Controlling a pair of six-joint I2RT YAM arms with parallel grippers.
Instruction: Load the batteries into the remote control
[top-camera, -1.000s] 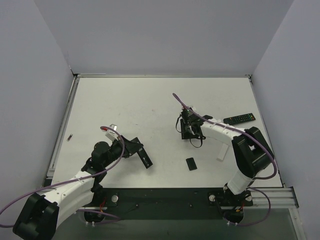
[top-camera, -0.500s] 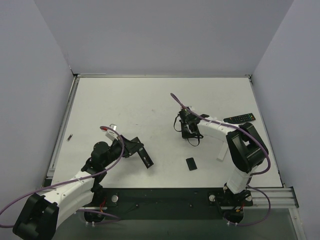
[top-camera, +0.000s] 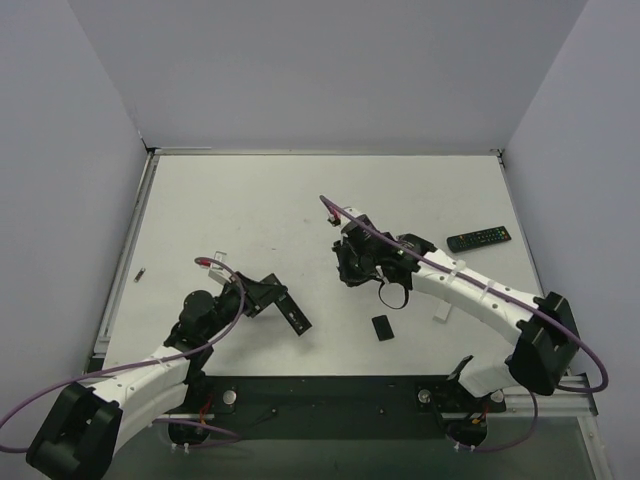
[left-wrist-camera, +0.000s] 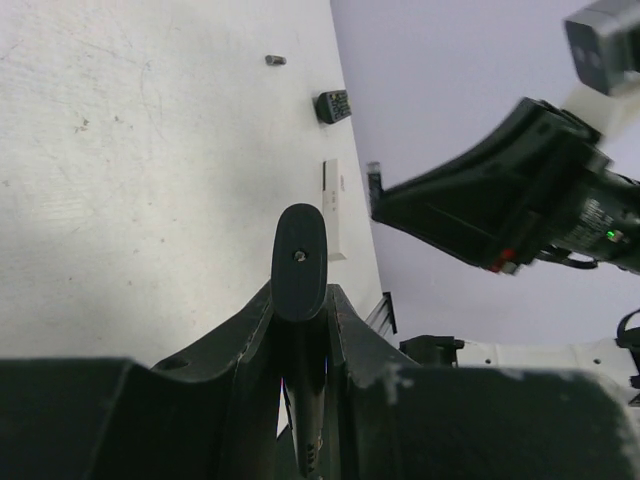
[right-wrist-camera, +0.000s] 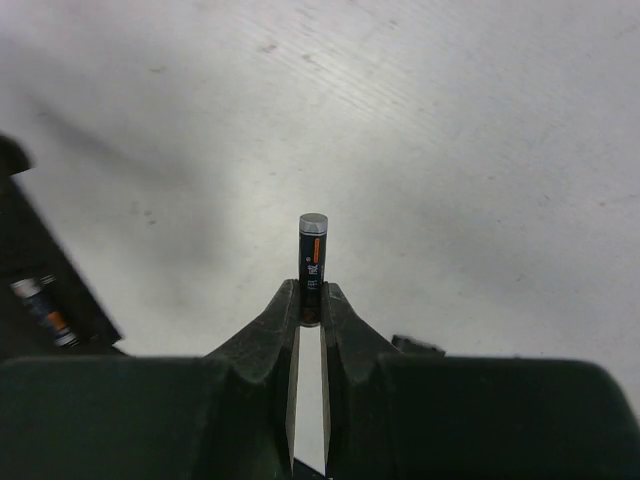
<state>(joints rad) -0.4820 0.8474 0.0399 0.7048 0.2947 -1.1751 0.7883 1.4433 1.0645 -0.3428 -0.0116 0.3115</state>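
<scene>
A scuffed white table (top-camera: 250, 200) is standing inside pale grey walls (top-camera: 330, 70). Over mid-table, the right gripper (right-wrist-camera: 311, 303) is pinching one battery (right-wrist-camera: 313, 245) by its lower end, with the metal cap protruding. At near left, the left gripper (left-wrist-camera: 300, 300) is clamping the remote control (top-camera: 291, 316). Another battery (right-wrist-camera: 45, 300) appears to be lying in it. A black cover (top-camera: 382, 328) and a white strip (top-camera: 441, 308) are lying nearer than the right gripper. A second remote (top-camera: 478, 238) is lying far right.

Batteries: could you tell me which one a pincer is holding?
The battery in the right pincer, gripped by one end; the loose battery lies on the table.
</scene>
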